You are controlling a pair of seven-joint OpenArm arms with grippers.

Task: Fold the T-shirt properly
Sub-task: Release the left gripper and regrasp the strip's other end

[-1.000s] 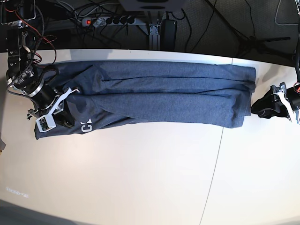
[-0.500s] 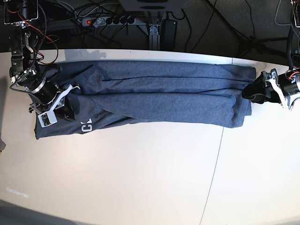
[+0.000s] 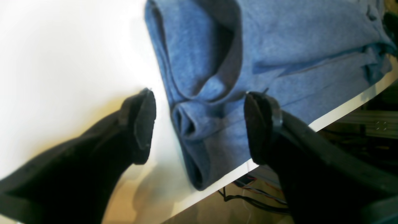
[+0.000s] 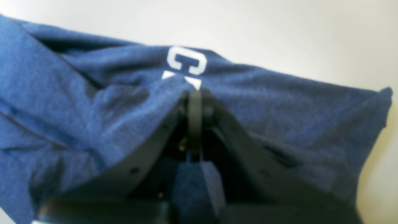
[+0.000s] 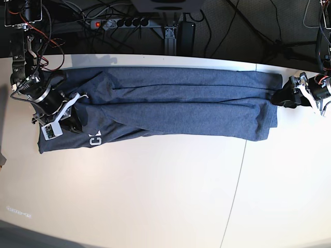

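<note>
White table (image 5: 155, 196) fills most of base view, w/ a thin seam line running down its right part. The T-shirt (image 5: 176, 106) lies along the far side of the table as a long horizontal band, folded lengthwise in overlapping layers, blue-grey heathered fabric; it spans from near the right arm on view's left to just short of the left arm on view's right. A bit of white block lettering (image 5: 94, 140) shows at the near edge of the band toward view's left end; in right wrist view the same print reads as a "C"-like letter (image 4: 186, 61) just ahead of the fingertips. Right gripper (image 5: 72, 121) sits on the shirt at that end, clenched: in wrist view its two fingers meet in a closed point w/ cloth bunched around the tip, fabric (image 4: 93, 102) rucked up on both sides, so it's pinching the T-shirt. Left gripper (image 5: 282, 98) is at the opposite end of the band, by the shirt's far corner near the table's back edge; released, jaws spread wide. In left wrist view the dark pads (image 3: 144, 119) straddle the folded hem end (image 3: 199, 124), one over bare table, other over cloth, neither clearly touching it. Power strip (image 5: 124, 22) and cables behind the table.
</note>
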